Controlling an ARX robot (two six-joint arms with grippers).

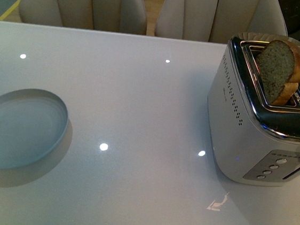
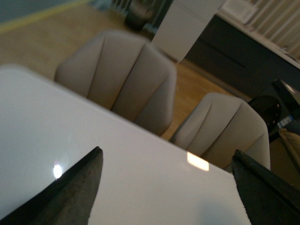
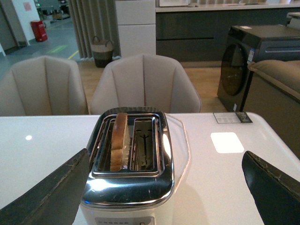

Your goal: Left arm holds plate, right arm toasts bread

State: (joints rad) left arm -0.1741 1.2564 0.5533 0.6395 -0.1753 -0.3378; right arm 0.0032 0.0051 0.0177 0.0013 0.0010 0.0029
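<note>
Pale blue plate, speckled tan bread (golden crust), silver toaster, white table

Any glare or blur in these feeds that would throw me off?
Front view: ceiling-light spots glare off the glossy table, the plate casts a soft shadow, and the toaster and bread are sharp. Left wrist view: soft overall, the left gripper blurred. Right wrist view: background sharp, the right gripper out of focus.

Plate at the worktop left edge; toaster far right, well apart. Bread upright in the toaster's left slot, other slot beside it. Two chairs behind the worktop.
</note>
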